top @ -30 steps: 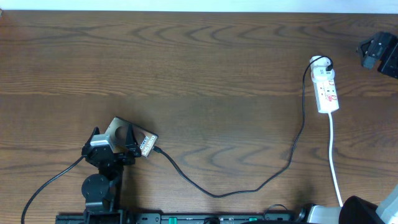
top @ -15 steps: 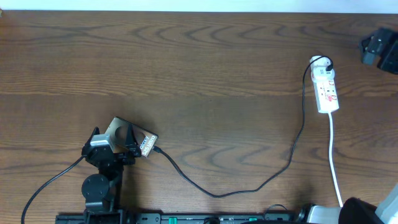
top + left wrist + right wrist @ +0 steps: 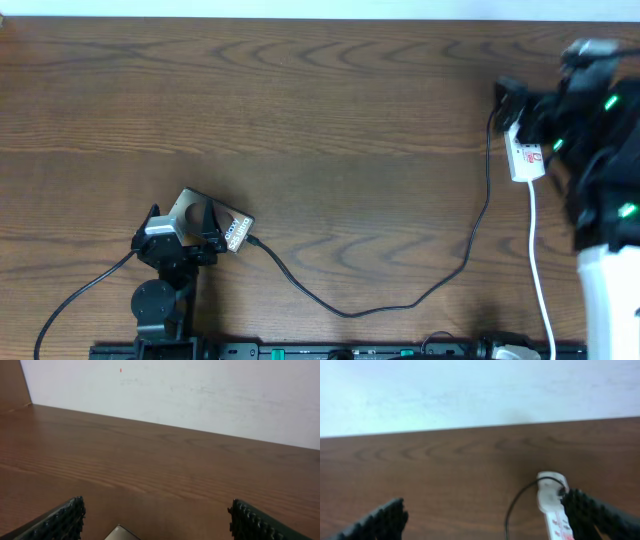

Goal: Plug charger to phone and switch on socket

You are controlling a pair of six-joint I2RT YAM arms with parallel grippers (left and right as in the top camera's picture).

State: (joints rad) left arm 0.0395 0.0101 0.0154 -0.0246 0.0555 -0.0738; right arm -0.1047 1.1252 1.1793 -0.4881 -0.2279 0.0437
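Step in hand: switching on the socket. The plug-in half looks done. The charger runs as a thin black line from the far end of the socket, down the right side of the counter, loops along the near edge and ends touching the right edge of the phone. The tip looks seated, but it's too small to confirm.

The phone lies flat at near left. The left gripper sits over it, jaws wide open and holding nothing. The left wrist view shows only a corner of the phone below, between the fingers.

The socket is at far right, lying lengthwise far-to-near, with its white cord trailing toward the near edge. The right arm is above it. The right gripper is fully open and empty. In the right wrist view the socket's far end sits just inside the right finger, well off centre between the jaws.

Red marks show on the socket's face (probably the switches). I can't tell whether any is on or off.

The next move, as I judge it, calls for:
- shifting the right gripper so that one fingertip lines up over a red mark
- probably closing the jaws for a stiffer poke
- pressing straight down

Risks:
- The strip is light and could slide or tip under an off-centre push.
- The charger's plug head at the far end is close enough to get knocked.

The left arm should stay put.
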